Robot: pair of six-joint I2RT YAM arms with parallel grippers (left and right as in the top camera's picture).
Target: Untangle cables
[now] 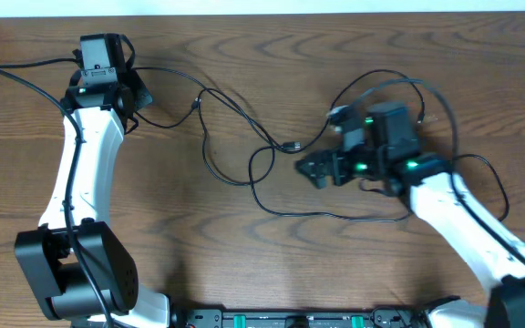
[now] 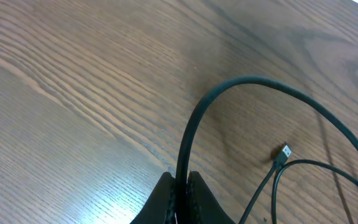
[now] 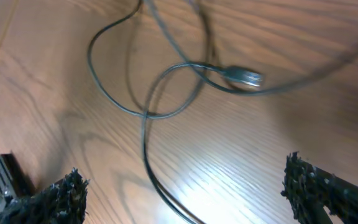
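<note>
The left jaws, lowest in the left wrist view, are clamped on 1 black cable (image 2: 253, 81), which arcs up and right over the table (image 2: 73, 93) above a small plug (image 2: 284, 152). In the right wrist view, the right jaws stand wide and hold nothing; a crossed loop (image 3: 145, 114) and a metal plug end (image 3: 244, 76) lie beyond them. Only the overhead view shows the cables (image 1: 281, 146) strung across the table between the 2 arms, with a white end (image 1: 338, 113) beside the right arm.
</note>
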